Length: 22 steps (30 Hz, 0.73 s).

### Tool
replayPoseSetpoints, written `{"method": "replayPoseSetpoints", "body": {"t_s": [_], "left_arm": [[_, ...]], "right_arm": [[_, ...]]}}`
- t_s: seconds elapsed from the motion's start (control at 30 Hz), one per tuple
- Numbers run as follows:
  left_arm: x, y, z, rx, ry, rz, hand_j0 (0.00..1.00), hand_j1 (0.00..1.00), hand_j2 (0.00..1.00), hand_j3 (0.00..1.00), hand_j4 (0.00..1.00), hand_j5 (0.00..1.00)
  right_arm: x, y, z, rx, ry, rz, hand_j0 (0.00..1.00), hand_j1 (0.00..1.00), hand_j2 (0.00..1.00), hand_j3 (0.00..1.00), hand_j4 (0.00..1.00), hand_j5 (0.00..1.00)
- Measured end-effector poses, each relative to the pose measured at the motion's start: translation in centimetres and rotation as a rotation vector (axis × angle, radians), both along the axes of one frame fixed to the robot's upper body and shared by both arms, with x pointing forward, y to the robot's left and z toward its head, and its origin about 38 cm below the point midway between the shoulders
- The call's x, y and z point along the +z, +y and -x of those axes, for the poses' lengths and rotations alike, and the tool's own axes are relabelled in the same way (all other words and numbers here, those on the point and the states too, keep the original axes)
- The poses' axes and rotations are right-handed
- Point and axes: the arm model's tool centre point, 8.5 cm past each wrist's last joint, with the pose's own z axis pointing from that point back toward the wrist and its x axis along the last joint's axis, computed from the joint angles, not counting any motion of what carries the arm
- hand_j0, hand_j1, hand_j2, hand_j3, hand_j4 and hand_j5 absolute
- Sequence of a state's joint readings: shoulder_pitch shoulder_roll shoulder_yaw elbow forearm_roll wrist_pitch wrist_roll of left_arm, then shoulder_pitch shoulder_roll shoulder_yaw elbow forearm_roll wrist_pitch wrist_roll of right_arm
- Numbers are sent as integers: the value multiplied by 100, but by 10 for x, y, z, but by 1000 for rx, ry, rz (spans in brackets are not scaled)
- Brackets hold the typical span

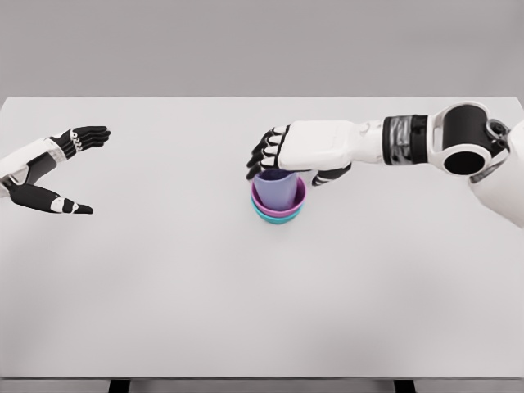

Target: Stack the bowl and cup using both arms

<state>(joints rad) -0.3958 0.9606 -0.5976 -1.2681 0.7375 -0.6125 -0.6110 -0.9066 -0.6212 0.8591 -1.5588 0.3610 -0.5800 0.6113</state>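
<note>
A lavender cup (275, 191) stands upright inside a magenta bowl (300, 196), which is nested in a teal bowl (278, 219) at the table's centre. My right hand (286, 174) hovers right over the cup and hides its far rim. Its fingers (259, 162) curl down at the cup's left edge. Its thumb (329, 174) sticks out to the right, apart from the cup and just above the bowl's rim. My left hand (90, 172) is far off at the left edge, fingers spread and holding nothing.
The white table (164, 286) carries only the stacked set. Its front edge runs along the bottom of the view, with two dark legs below it. A grey wall lies behind it.
</note>
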Motion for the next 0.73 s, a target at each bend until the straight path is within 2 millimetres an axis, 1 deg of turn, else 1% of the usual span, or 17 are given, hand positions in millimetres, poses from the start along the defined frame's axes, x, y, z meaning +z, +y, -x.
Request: {"method": "replayPoseSetpoints", "body": {"t_s": [0.07, 0.1, 0.2, 0.23, 0.27, 0.33, 0.43, 0.53, 0.63, 0.73], "left_arm": [[0, 0, 0, 0, 0, 0, 100, 100, 100, 100, 100, 100], [0, 0, 0, 0, 0, 0, 100, 100, 100, 100, 100, 100], [0, 0, 0, -1, 0, 0, 100, 100, 100, 100, 100, 100], [0, 0, 0, -1, -1, 0, 100, 100, 100, 100, 100, 100], [0, 0, 0, -1, -1, 0, 100, 100, 100, 100, 100, 100], [0, 0, 0, -1, -1, 0, 100, 100, 100, 100, 100, 100], [-3, 0, 1, -1, 6, -2, 100, 100, 100, 100, 100, 100], [-4, 0, 2, 0, 10, -5, 100, 100, 100, 100, 100, 100], [-6, -1, 3, -7, 9, -27, 100, 100, 100, 100, 100, 100], [-6, -1, 3, -11, 8, -37, 100, 100, 100, 100, 100, 100]], "right_arm": [[5, -4, 1, -6, -11, -18, 100, 100, 100, 100, 100, 100], [15, -10, -1, -21, -31, -37, 100, 100, 100, 100, 100, 100], [25, -46, -6, -104, -42, -99, 100, 100, 100, 100, 100, 100], [18, -61, -5, -143, -24, -111, 100, 100, 100, 100, 100, 100], [17, -76, -7, -179, -21, -118, 100, 100, 100, 100, 100, 100], [4, -105, -7, -250, 12, -110, 100, 100, 100, 100, 100, 100], [1, -139, -14, -337, 27, -93, 100, 100, 100, 100, 100, 100], [-11, -170, -18, -422, 61, -74, 100, 100, 100, 100, 100, 100], [-12, -185, -20, -462, 68, -67, 100, 100, 100, 100, 100, 100], [-11, -190, -20, -473, 68, -66, 100, 100, 100, 100, 100, 100]]}}
